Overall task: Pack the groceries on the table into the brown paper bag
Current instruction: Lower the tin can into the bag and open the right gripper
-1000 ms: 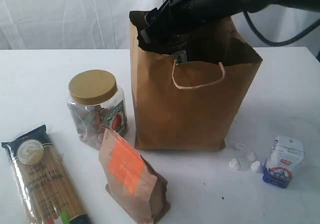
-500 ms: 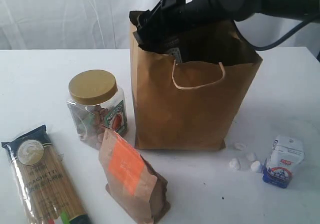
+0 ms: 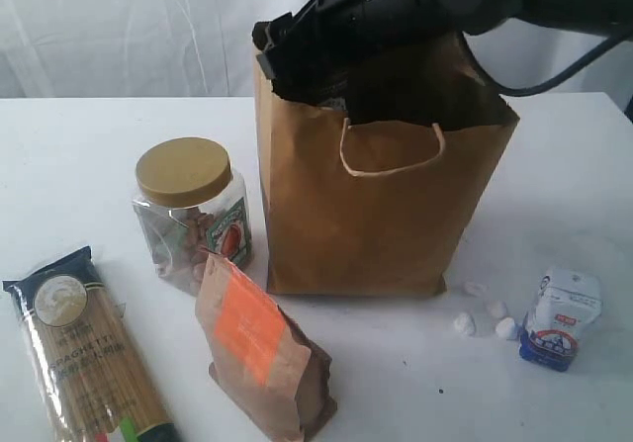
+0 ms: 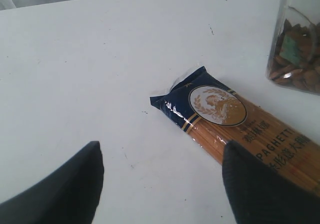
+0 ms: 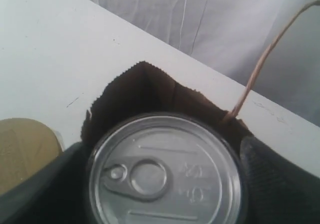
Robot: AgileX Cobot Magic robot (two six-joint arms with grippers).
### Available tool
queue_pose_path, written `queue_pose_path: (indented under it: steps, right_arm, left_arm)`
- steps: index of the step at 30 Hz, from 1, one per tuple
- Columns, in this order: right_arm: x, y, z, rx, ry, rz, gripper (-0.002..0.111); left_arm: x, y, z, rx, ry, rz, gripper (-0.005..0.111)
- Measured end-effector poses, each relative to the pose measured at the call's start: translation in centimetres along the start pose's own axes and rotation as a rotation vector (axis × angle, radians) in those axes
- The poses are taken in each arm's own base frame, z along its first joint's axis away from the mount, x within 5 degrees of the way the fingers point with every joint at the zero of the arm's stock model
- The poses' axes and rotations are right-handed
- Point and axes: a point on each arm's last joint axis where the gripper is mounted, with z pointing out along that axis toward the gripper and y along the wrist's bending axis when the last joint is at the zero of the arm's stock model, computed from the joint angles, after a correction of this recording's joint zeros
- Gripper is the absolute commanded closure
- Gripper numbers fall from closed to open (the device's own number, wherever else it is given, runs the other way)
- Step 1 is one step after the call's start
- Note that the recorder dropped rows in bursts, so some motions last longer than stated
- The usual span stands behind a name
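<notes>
The brown paper bag [image 3: 376, 215] stands upright mid-table. At its open top, near the far left corner, my right gripper [image 3: 307, 61] is shut on the metal-lidded dark jar [image 5: 162, 176]. The jar's pull-tab lid fills the right wrist view above the bag's rim [image 5: 145, 83]. Well above the bare table [image 4: 75, 73] my left gripper [image 4: 162, 179] is open and holds nothing, beside the blue end of the spaghetti packet [image 4: 240, 124]. On the table lie the spaghetti packet [image 3: 84, 353], the tan-lidded clear jar [image 3: 193, 215], the orange-labelled brown pouch [image 3: 257, 353] and the small white-blue packet [image 3: 561, 318].
Small white lumps [image 3: 485, 318] lie between the bag and the white-blue packet. The bag's cord handle [image 3: 391, 155] hangs on its front face. A white curtain [image 3: 129, 27] closes off the back. The left arm does not show in the exterior view.
My right arm has shifted a little to the left at the bag's mouth with the jar still in its grip. Everything on the table has stayed put.
</notes>
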Motion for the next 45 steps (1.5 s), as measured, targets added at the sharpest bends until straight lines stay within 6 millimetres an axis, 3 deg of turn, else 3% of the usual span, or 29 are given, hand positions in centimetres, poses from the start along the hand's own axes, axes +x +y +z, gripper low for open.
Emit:
queue_pose_path:
  steps: [3,9,15,24,27,33,45]
  right_arm:
    - [-0.1,0.0,-0.6,0.001,-0.006,0.000,0.108]
    - [1.9,0.3,-0.6,-0.012,0.038,0.022,0.108]
    - [1.9,0.3,-1.9,-0.007,-0.006,0.029,0.108]
    - [2.6,0.4,-1.3,-0.011,0.019,0.024,0.108]
    - [2.6,0.4,-1.3,-0.012,0.019,0.025,0.096]
    - [2.6,0.5,-1.3,-0.012,0.021,0.038,0.052]
    - [3.1,0.6,-1.2,-0.019,0.073,0.108,0.040]
  left_arm:
    - [0.0,0.0,0.0,0.000,0.000,0.000,0.037]
    - [0.0,0.0,0.0,0.000,0.000,0.000,0.037]
    - [0.0,0.0,0.0,0.000,0.000,0.000,0.037]
    - [0.0,0.0,0.0,0.000,0.000,0.000,0.037]
    - [0.0,0.0,0.0,0.000,0.000,0.000,0.037]
    - [0.0,0.0,0.0,0.000,0.000,0.000,0.037]
    - [0.0,0.0,0.0,0.000,0.000,0.000,0.037]
